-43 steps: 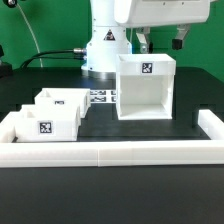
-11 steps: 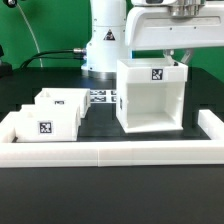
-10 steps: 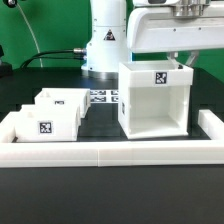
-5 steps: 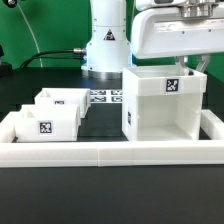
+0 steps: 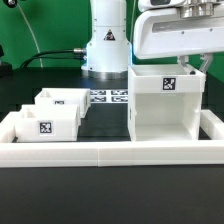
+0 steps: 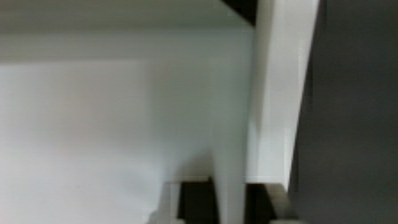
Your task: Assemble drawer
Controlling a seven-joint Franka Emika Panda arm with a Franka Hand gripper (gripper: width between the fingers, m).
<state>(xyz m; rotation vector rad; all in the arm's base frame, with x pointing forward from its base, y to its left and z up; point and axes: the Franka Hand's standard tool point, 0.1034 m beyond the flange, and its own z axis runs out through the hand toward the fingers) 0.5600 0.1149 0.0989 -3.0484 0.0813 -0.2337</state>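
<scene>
The tall white drawer case (image 5: 165, 105) stands upright on the black table at the exterior view's right, open side to the front, with a tag near its top. My gripper (image 5: 192, 66) is shut on the top edge of its right wall. In the wrist view the thin white case wall (image 6: 253, 110) runs between the two dark fingers (image 6: 196, 203), with the gripper (image 6: 231, 205) clamped on it. Two small white trays with tags sit at the left, one in front (image 5: 45, 123) and one behind (image 5: 58, 100).
A low white rail (image 5: 110, 152) edges the table along the front and both sides; the case stands close to its right corner. The marker board (image 5: 108, 97) lies flat in front of the arm's white base (image 5: 105, 50).
The case has slid to the exterior view's right and toward the front rail, with my gripper on its wall. The two trays have not moved.
</scene>
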